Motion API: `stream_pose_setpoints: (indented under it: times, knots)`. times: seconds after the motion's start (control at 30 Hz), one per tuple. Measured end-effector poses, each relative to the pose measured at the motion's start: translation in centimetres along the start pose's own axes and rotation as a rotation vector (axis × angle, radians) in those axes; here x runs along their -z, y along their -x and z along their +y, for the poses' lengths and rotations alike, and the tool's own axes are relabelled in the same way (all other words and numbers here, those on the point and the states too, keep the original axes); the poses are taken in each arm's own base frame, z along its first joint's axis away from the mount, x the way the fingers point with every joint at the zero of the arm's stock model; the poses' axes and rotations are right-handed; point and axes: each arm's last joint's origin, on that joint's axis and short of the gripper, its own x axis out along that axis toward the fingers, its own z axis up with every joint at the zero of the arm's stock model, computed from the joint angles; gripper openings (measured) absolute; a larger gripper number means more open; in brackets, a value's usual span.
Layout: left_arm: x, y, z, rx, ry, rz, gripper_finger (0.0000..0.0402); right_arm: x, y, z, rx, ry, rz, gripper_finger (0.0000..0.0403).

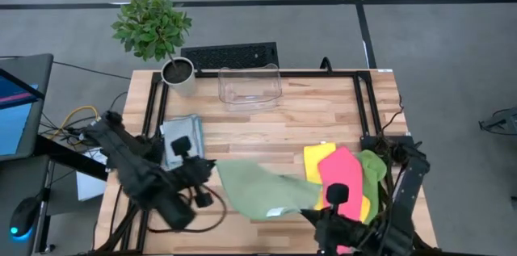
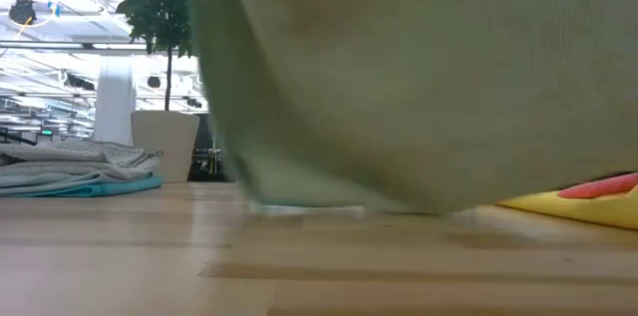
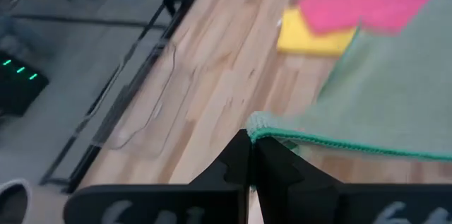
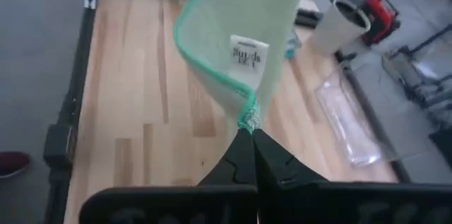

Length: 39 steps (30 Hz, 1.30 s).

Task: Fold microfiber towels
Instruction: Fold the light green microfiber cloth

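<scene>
Bare wood lay open mid-table, clear bin and plant pot blocked the back edge, folded stack left, bright cloth pile right

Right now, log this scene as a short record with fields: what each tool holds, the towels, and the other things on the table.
left tool: shut on a corner of the pale green towel
right tool: shut on another corner of it, near its white tag
pale green towel: held up between both tools, sagging to the table
folded stack: grey and light blue towels, left side
unfolded pile: pink towel, yellow towel, lime green towel, right side
clear plastic bin: far edge, empty
potted plant: far left corner
</scene>
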Motion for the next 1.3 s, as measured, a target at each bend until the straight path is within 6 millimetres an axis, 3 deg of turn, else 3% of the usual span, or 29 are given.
stream_pose_setpoints:
  times: [0.1, 0.27, 0.4, 0.53, 0.63, 0.77, 0.87, 1.0, 1.17, 1.3]
  knots:
    - [0.2, 1.7, 0.9, 0.032, 0.019, -0.052, 0.0000, -0.4, 0.2, -0.9, 0.034, 0.020, -0.037, 0.0005]
    - [-0.2, 2.3, 2.3, 0.016, 0.006, -0.101, 0.0000, -1.6, -2.2, -2.6, 0.168, 0.114, -0.056, 0.0005]
    - [-0.7, 0.3, 2.9, -0.056, -0.045, -0.070, 0.0000, -2.7, -5.0, -4.7, 0.242, 0.144, -0.002, 0.0005]
    - [-0.1, -3.5, 3.6, -0.172, -0.145, 0.030, 0.0000, -2.9, -8.7, -6.7, 0.323, 0.220, 0.092, 0.0005]
    - [1.0, -5.6, 5.7, -0.260, -0.174, 0.094, 0.0000, -2.3, -10.4, -8.9, 0.369, 0.254, 0.162, 0.0005]
    - [2.3, -7.4, 9.9, -0.380, -0.142, 0.154, 0.0000, -1.1, -10.8, -13.6, 0.438, 0.235, 0.226, 0.0005]
    - [2.9, -7.5, 13.3, -0.456, -0.090, 0.170, 0.0000, 0.1, -10.4, -16.9, 0.490, 0.193, 0.255, 0.0005]
    - [3.2, -7.2, 16.1, -0.498, -0.057, 0.188, 0.0000, 1.4, -9.0, -20.3, 0.528, 0.132, 0.261, 0.0005]
    - [2.4, -7.2, 16.9, -0.464, -0.036, 0.145, 0.0000, 2.8, -8.4, -21.5, 0.539, 0.072, 0.261, 0.0005]
    - [2.4, -7.6, 16.1, -0.374, -0.036, 0.186, 0.0000, 4.2, -8.6, -19.3, 0.481, 0.061, 0.267, 0.0006]
